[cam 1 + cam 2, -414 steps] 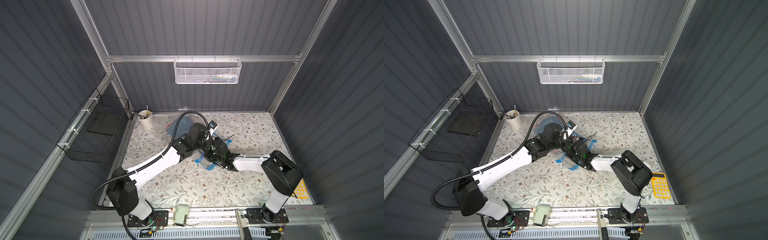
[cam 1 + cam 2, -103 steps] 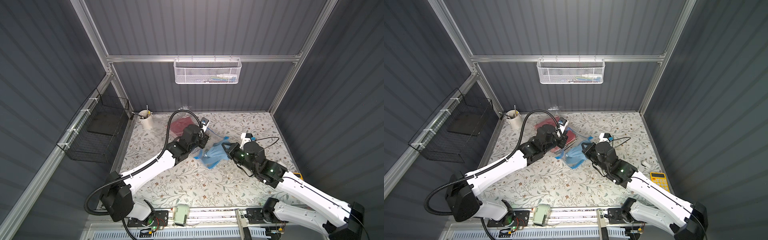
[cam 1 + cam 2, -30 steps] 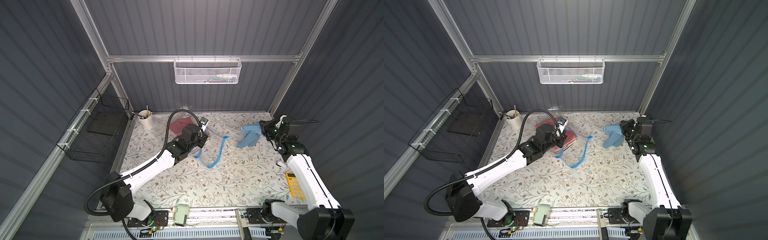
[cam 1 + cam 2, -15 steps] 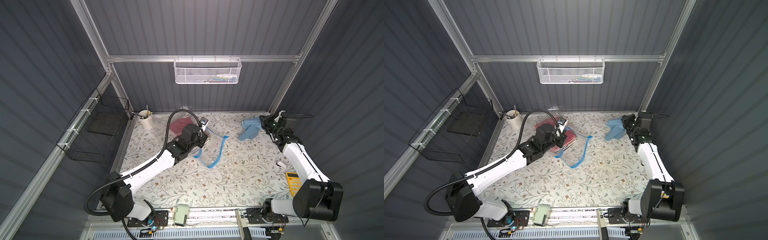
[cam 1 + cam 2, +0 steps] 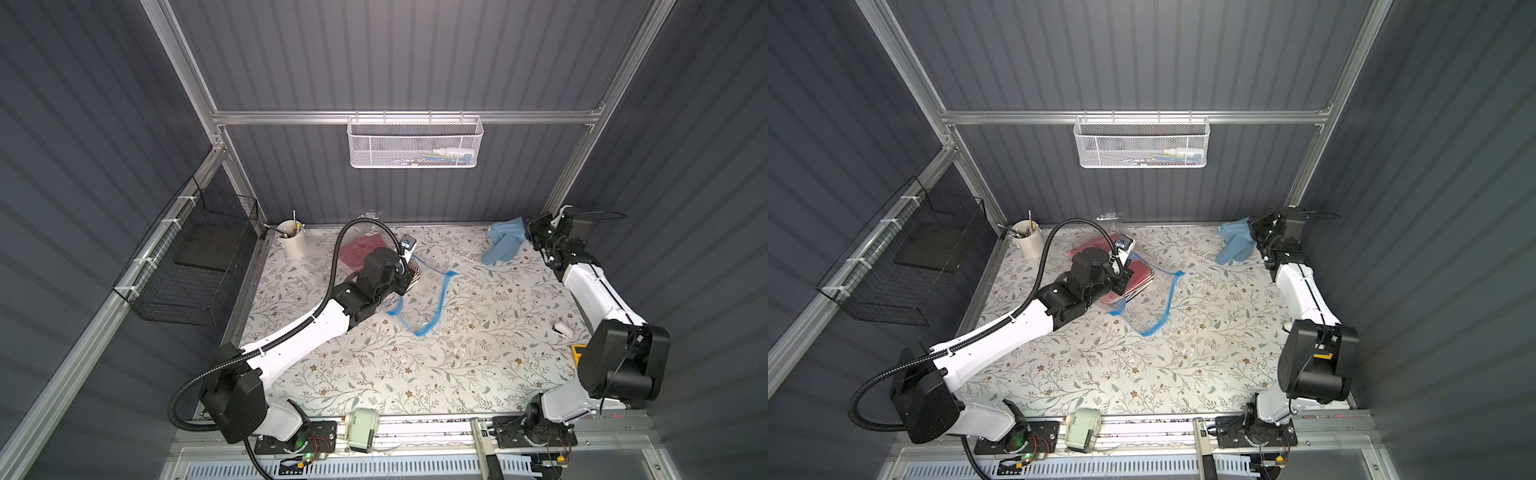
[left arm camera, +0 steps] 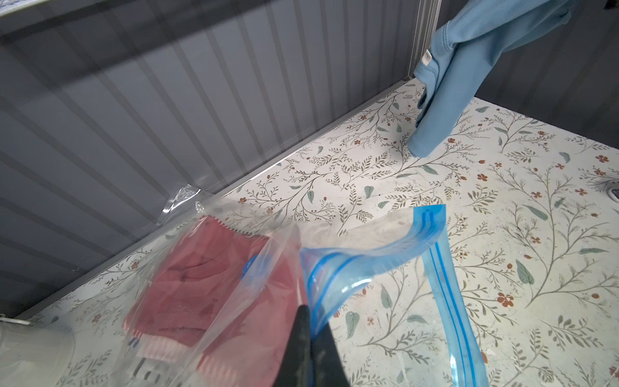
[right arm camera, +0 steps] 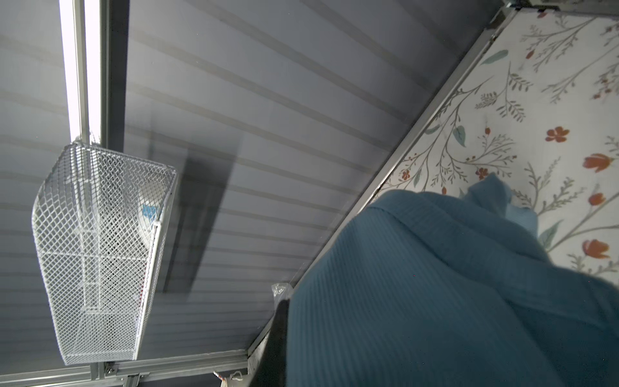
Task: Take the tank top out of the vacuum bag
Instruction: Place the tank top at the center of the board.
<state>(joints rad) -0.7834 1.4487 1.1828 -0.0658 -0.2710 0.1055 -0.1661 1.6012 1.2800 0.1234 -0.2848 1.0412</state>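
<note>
The vacuum bag (image 5: pixel 428 301) (image 5: pixel 1152 305) lies flat mid-table, clear plastic with a blue zip strip, its mouth gaping. My left gripper (image 5: pixel 407 279) (image 5: pixel 1126 282) (image 6: pixel 310 321) is shut on the bag's blue rim (image 6: pixel 338 268). The tank top (image 5: pixel 503 244) (image 5: pixel 1235 246) (image 6: pixel 469 67), light blue and ribbed, is outside the bag at the far right corner. It hangs from my right gripper (image 5: pixel 530 230) (image 5: pixel 1253 232), which is shut on its upper end; its lower end hangs above the table. In the right wrist view the tank top (image 7: pixel 435 301) covers the jaws; only one dark finger (image 7: pixel 279 330) shows.
Red cloth (image 5: pixel 359 252) (image 6: pixel 207 284) lies in the vacuum bag, under and behind the left wrist. A white cup of tools (image 5: pixel 291 244) stands far left. A white mesh basket (image 5: pixel 415 145) hangs on the back wall, a black wire basket (image 5: pixel 199 257) on the left wall. A yellow calculator (image 5: pixel 577 353) lies near the right arm.
The right arm has swung the tank top farther back into the far right corner. The left gripper and the bag have stayed where they were.
</note>
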